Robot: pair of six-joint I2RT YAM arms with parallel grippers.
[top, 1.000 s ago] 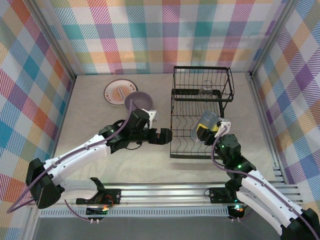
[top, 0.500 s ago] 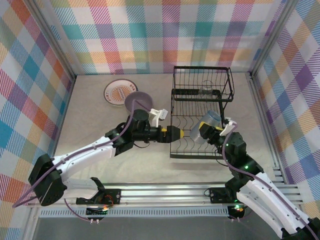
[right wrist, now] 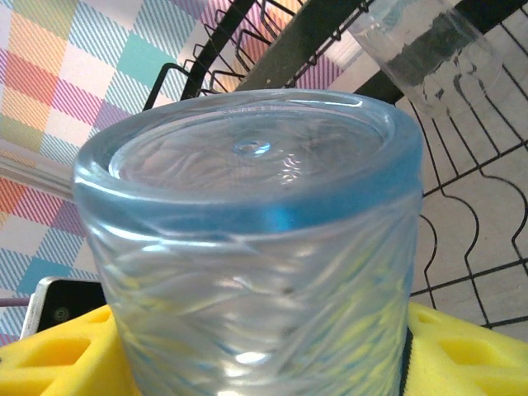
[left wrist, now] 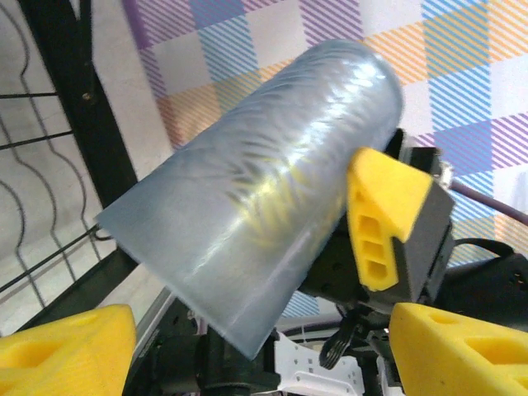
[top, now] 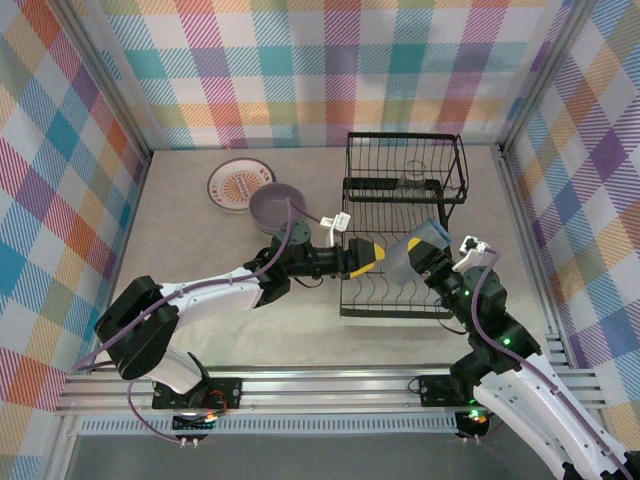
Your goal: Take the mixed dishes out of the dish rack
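Observation:
A clear bluish glass tumbler (top: 420, 245) hangs tilted over the black wire dish rack (top: 392, 312), and my right gripper (top: 412, 263) is shut on it. In the right wrist view the tumbler (right wrist: 247, 247) has its base toward the camera, between yellow fingers (right wrist: 470, 355). My left gripper (top: 368, 258) reaches in from the left, open. Its fingers (left wrist: 66, 346) stand on either side of the open end of the tumbler (left wrist: 264, 181) without touching it. The sunburst plate (top: 240, 183) and the lavender bowl (top: 275, 207) lie on the table left of the rack.
A second clear glass (top: 412, 183) stands in the rack's raised upper basket; in the right wrist view this glass (right wrist: 429, 58) is at the top right. Checked walls close in the table on three sides. Bare table lies in front of the plate and bowl.
My left arm has stretched right until its jaws flank the tumbler's open end, and they have narrowed somewhat. My right gripper has tipped the tumbler toward the left arm.

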